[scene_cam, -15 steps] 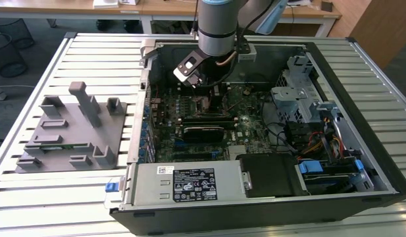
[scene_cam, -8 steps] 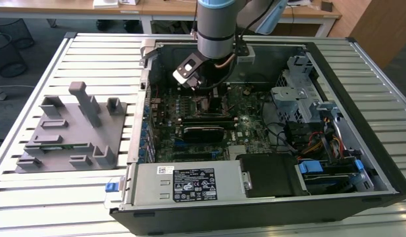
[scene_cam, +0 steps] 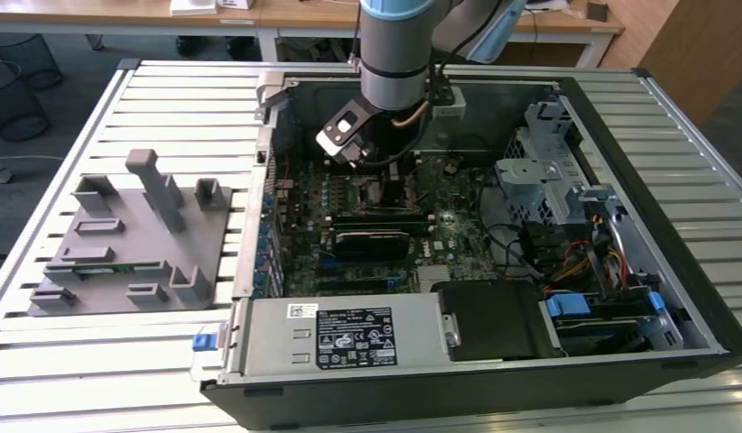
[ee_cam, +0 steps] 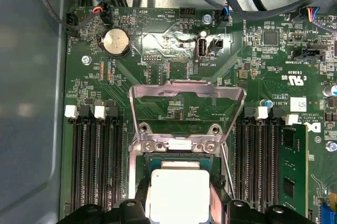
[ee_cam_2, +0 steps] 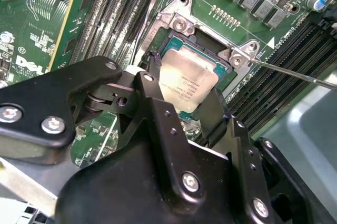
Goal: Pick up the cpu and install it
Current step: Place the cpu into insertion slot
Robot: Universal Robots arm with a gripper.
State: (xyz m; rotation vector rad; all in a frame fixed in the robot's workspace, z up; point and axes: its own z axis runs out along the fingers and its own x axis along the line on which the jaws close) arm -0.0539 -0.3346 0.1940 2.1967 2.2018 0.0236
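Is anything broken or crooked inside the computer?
Nothing looks broken. The metal socket lid stands flipped up, which may look odd, but it is just open. The pincer holds the cpu at the open socket.

Bright, even light all round; the cpu (ee_cam: 176,195) glares nearly white in the first wrist view, shadows soft.

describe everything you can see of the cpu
The cpu is a small flat square chip with a pale silver metal top plate, faint print on it and a thin darker rim. It sits plate up over the open socket on the green board, and the socket's metal lid is raised beside it. The pincer grips it by two opposite edges, its black fingers hiding parts of those sides. Whether it is fully seated cannot be told.
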